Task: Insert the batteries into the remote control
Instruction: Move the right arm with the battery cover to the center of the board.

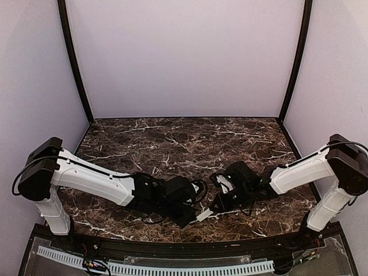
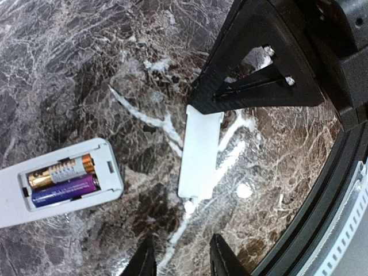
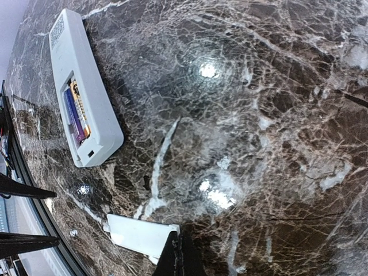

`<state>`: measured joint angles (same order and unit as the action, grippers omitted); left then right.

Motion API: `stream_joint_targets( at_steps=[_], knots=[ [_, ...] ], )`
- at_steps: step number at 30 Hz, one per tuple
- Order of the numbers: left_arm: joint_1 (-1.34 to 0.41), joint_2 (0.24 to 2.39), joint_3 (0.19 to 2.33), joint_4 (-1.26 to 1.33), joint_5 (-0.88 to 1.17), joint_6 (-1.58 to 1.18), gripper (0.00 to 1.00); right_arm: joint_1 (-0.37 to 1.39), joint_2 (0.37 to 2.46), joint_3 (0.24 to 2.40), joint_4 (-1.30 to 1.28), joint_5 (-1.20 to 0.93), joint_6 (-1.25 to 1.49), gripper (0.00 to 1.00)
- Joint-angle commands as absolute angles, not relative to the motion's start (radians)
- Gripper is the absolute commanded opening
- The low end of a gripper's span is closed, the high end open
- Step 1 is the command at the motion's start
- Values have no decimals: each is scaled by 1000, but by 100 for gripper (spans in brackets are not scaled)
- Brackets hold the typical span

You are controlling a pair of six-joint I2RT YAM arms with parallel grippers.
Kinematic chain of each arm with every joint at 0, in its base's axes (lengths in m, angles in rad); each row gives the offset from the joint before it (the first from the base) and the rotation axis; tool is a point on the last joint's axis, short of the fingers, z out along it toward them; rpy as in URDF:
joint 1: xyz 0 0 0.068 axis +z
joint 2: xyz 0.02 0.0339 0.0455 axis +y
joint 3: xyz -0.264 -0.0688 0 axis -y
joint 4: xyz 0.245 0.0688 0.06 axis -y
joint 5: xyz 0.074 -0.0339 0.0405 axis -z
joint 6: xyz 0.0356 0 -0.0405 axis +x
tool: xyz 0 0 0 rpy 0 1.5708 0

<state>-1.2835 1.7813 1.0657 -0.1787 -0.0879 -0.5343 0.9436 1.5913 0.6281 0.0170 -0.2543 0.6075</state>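
The white remote control (image 2: 57, 184) lies back-up on the marble, its recess uncovered. Two batteries (image 2: 60, 178) sit side by side in it, one gold and silver, one purple; the right wrist view shows the remote control (image 3: 77, 80) and batteries (image 3: 76, 112) too. A flat white battery cover (image 2: 199, 152) lies to the right of the remote. My right gripper (image 3: 181, 253) is shut, its tips resting on the near end of the cover (image 3: 138, 236). My left gripper (image 2: 184, 261) is open just short of the cover's other end, with nothing between its fingers.
The table's black front edge rail (image 2: 322, 218) runs close beside the cover. In the top view both grippers meet near the front middle of the table, with the cover (image 1: 204, 215) between them. Purple walls enclose the table.
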Motion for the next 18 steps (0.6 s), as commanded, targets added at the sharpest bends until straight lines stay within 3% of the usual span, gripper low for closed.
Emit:
stream_joint_targets(
  at_steps=[1,4,9,18],
  knots=[
    [-1295,1783,1093,-234,-58,-662,31,946,1629,539,-109,-263,665,0],
    [-1295,1802,1094,-228,-34,-680,30,948,1578,515,-101,-273,696,0],
    [-1295,1825,1085,-219,-24,-703,16,1001,1500,483,-112,-251,789,0],
    [-1295,1832,1065,-187,-44,-710,20,1065,1466,454,-75,-201,897,0]
  ],
)
